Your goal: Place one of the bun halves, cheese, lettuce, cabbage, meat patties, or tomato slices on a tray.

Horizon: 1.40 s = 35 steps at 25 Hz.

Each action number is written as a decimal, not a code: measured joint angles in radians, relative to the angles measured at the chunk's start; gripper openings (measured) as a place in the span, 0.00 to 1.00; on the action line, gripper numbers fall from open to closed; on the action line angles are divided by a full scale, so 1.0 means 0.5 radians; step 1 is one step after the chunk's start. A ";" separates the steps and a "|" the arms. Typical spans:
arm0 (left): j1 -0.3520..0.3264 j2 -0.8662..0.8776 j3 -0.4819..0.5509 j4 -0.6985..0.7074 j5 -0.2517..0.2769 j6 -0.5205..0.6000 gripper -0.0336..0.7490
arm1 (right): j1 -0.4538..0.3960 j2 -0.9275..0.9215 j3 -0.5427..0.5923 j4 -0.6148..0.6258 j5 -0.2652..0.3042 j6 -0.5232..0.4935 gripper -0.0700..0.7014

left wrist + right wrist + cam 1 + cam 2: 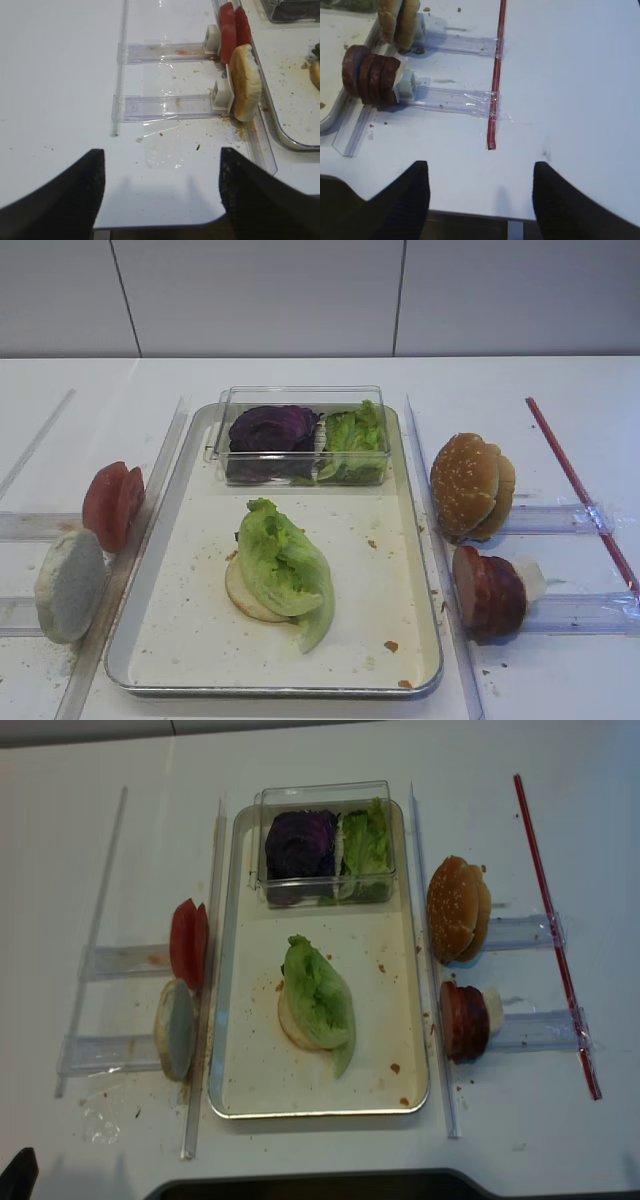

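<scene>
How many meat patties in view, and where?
3, though edges blur. The meat patties stand on edge in one stack in the near clear holder, right of the tray, against a pale slice. None on the tray; more may hide behind.

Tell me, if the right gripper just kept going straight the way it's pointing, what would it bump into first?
Probably the thin red strip taped to the white table. The right gripper is open and empty, aimed over bare tabletop, and the strip's near end lies almost dead ahead. The meat patties sit well off to its left. Depth is hard to judge.
</scene>
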<state>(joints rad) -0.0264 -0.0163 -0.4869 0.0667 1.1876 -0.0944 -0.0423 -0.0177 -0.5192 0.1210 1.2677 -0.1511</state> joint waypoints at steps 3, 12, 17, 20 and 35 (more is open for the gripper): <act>0.000 0.000 0.000 0.000 0.000 0.000 0.61 | 0.003 0.000 0.007 0.026 -0.085 0.022 0.68; 0.000 0.000 0.000 0.000 0.000 0.000 0.61 | 0.003 0.000 0.060 0.040 -0.232 0.022 0.65; 0.000 0.000 0.000 0.000 0.000 0.000 0.61 | 0.003 0.000 0.081 0.040 -0.262 0.022 0.61; 0.000 0.000 0.000 0.000 0.000 0.000 0.61 | 0.003 0.000 0.086 0.040 -0.262 0.022 0.61; 0.000 0.000 0.000 0.000 0.000 0.000 0.61 | 0.003 0.000 0.086 0.040 -0.266 0.018 0.62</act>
<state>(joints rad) -0.0264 -0.0163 -0.4869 0.0667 1.1876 -0.0944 -0.0408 -0.0177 -0.4762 0.1408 1.1345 -0.1421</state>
